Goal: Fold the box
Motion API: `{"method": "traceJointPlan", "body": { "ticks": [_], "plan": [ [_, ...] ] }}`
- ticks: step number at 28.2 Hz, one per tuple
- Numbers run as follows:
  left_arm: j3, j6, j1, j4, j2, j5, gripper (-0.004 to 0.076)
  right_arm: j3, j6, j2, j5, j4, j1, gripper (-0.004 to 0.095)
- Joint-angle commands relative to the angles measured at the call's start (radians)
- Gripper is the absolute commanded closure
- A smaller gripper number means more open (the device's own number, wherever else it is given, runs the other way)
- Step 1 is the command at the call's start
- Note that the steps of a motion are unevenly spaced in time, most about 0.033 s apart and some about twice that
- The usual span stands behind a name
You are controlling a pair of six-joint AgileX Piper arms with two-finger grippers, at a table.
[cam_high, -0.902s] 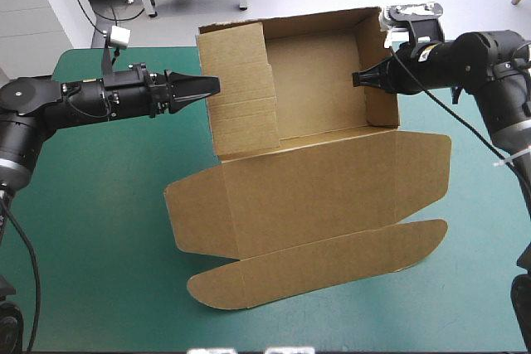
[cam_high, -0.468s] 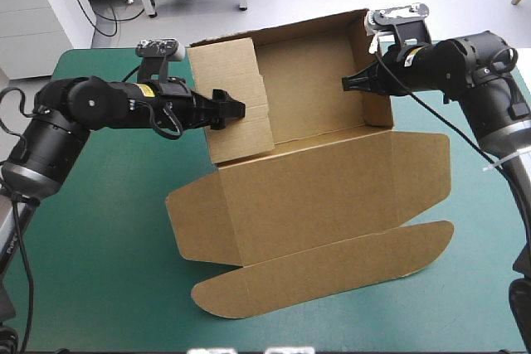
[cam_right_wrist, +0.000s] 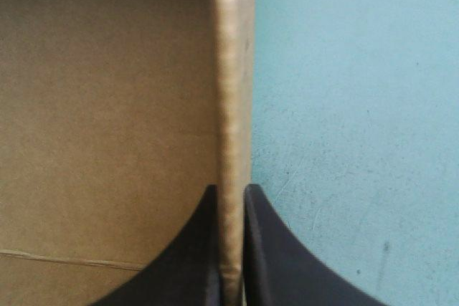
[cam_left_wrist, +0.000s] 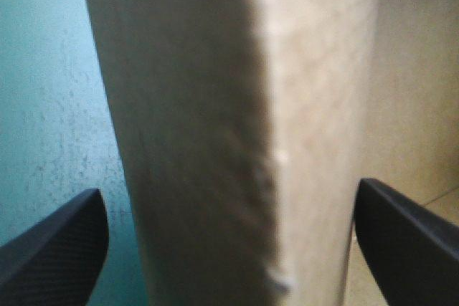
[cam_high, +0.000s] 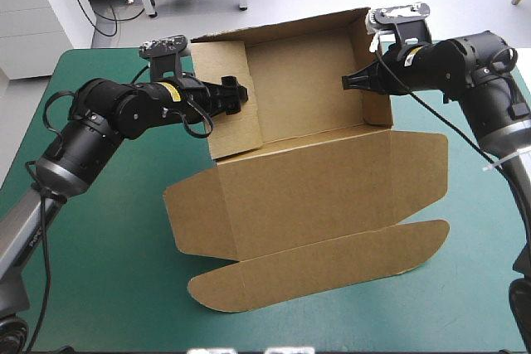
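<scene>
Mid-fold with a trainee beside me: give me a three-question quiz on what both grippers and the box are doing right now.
1. True or false: the right gripper is shut on the box's right wall.
2. The left gripper is: A) open, straddling the left wall; B) shut on the right wall; C) shut, clear of the box.
3. Fill in: the lid lies ___ on the teal-green cover.
Key: 1 true; 2 A; 3 flat.
</scene>
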Motion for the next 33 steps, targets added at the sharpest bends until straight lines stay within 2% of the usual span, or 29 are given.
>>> {"method": "traceJointPlan", "body": {
  "ticks": [1, 19, 21, 24, 25, 26, 27, 33],
  "plan": [
    [-0.029, -0.022, -0.017, -0.004, -0.009, -0.065, 0.0069, -0.030, 0.008, -0.039, -0.075, 0.015, -0.001, 0.0922],
    [-0.043, -0.007, -0.053, 0.010, -0.011, -0.076, 0.0076, -0.030, 0.008, -0.039, -0.077, -0.036, -0.001, 0.0922],
    [-0.043, -0.007, -0.077, 0.047, -0.011, -0.079, 0.0121, -0.030, 0.008, -0.039, -0.077, -0.038, -0.001, 0.0922],
    [-0.043, -0.007, -0.109, 0.091, -0.011, -0.086, 0.0286, -0.030, 0.008, -0.039, -0.075, -0.038, -0.001, 0.0922],
    [-0.043, 0.006, -0.124, 0.099, -0.011, -0.089, 0.0479, -0.030, 0.008, -0.039, -0.073, -0.038, -0.001, 0.0922],
    [-0.043, 0.017, -0.129, 0.102, -0.011, -0.092, 0.0573, -0.030, 0.008, -0.039, -0.073, -0.038, -0.001, 0.0922],
    [-0.043, 0.024, -0.133, 0.108, -0.011, -0.100, 0.0723, -0.030, 0.008, -0.039, -0.066, -0.041, -0.001, 0.0922],
    [-0.043, -0.009, -0.136, 0.135, -0.011, -0.097, 0.0731, -0.030, 0.008, -0.039, -0.051, -0.041, -0.001, 0.0922]
  ]
}}
